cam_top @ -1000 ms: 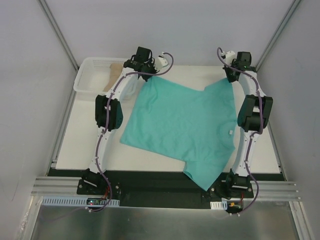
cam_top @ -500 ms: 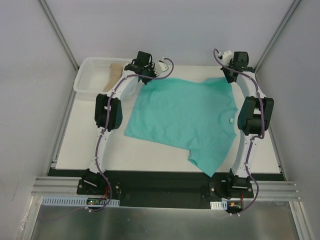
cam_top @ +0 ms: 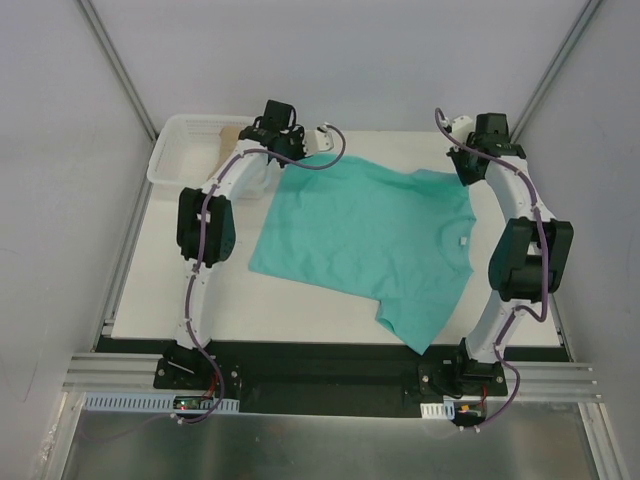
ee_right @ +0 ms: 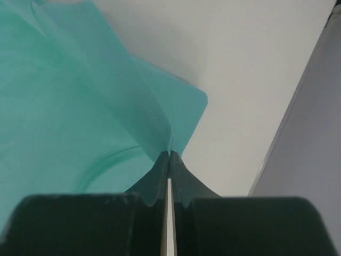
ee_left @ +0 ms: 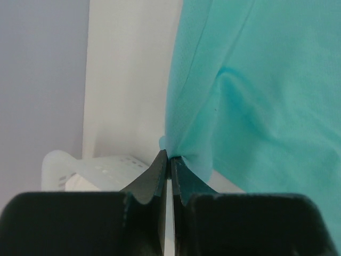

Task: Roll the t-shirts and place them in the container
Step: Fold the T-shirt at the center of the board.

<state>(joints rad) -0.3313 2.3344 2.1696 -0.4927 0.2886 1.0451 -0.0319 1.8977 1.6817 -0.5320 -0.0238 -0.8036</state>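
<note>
1. Table (cam_top: 160, 290): a white work surface. It carries the cloth, the bin and the reach of both arms.

2. T-shirt (cam_top: 365, 235): one teal-green garment, spread open on the middle of the table between the two arms. It lies mostly flat. One short sleeve points toward the near edge of the table, close to the right arm's base. The neck opening is on the side of the right arm. The two far corners of the cloth are gathered up to the grippers.

3. Left arm (cam_top: 200, 225) and right arm (cam_top: 525, 255): both extend toward the far side of the table, one on each side of the t-shirt.

4. Bin (cam_top: 175, 160): white plastic, at the far left corner of the table, just beside the left arm. It holds a tan item (not identifiable at this resolution).

5. Left gripper (ee_left: 169, 157): fingers pressed together, pinching a fold of the t-shirt's (ee_left: 266, 80) far left corner. The bin's perforated rim (ee_left: 101, 168) shows beneath the fingers.

6. Right gripper (ee_right: 169, 154): fingers pressed together, clamping a thin fold of the t-shirt (ee_right: 53, 106) at its far right corner, near the curved neck seam.

7. Label (cam_top: 463, 241): a small white tag inside the neck opening.
</note>
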